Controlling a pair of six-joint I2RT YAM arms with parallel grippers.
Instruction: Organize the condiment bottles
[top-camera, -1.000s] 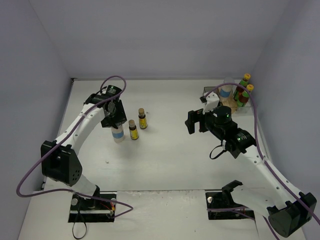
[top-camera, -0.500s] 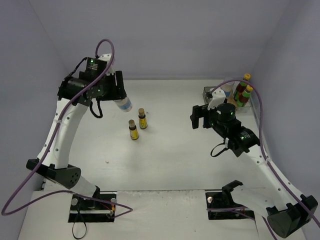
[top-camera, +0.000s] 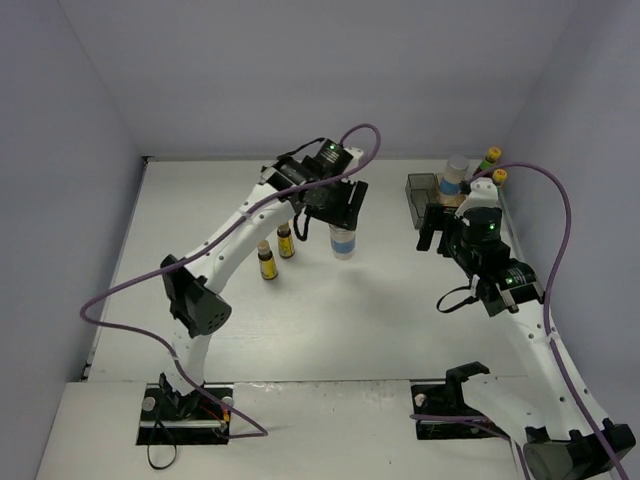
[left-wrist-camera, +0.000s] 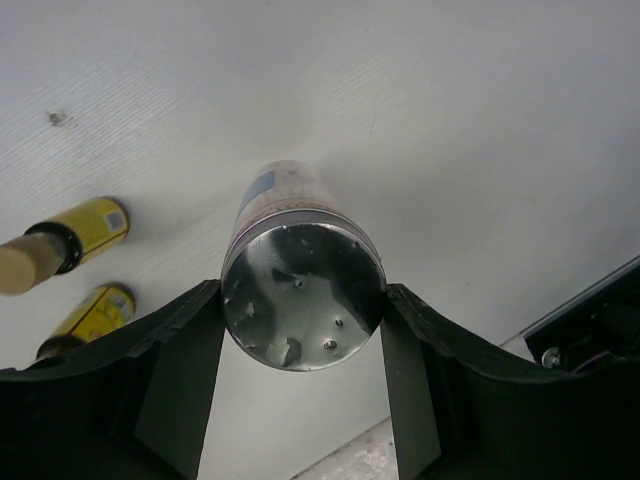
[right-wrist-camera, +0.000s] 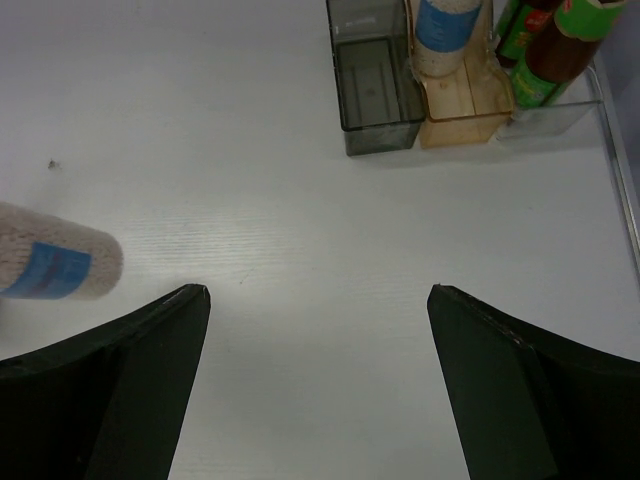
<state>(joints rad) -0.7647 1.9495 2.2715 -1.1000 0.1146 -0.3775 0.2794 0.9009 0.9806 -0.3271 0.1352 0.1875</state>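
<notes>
My left gripper (top-camera: 340, 212) (left-wrist-camera: 303, 292) is shut on the silver lid of a white, blue-labelled jar (top-camera: 343, 243) (left-wrist-camera: 300, 300), which hangs below it over the table's middle. This jar also shows at the left edge of the right wrist view (right-wrist-camera: 55, 265). Two small brown yellow-labelled bottles (top-camera: 267, 261) (top-camera: 285, 240) stand just left of it, and the left wrist view shows them too (left-wrist-camera: 75, 235) (left-wrist-camera: 92, 312). My right gripper (top-camera: 430, 232) (right-wrist-camera: 318, 292) is open and empty, near the tray (top-camera: 422, 188) (right-wrist-camera: 372, 90). The tray holds a second white jar (top-camera: 455, 175) (right-wrist-camera: 445, 30) and two dark yellow-capped bottles (top-camera: 488, 160) (top-camera: 497, 180) (right-wrist-camera: 555, 55).
The grey-and-tan compartment tray sits at the back right, close to the right wall; its grey compartment (right-wrist-camera: 375, 70) holds nothing. Purple cables loop over both arms. Walls close in the table on the left, back and right.
My left arm has swung from the back left to the table's middle, carrying the jar past the two brown bottles. My right arm has drawn back to the right, toward the tray, still open.
</notes>
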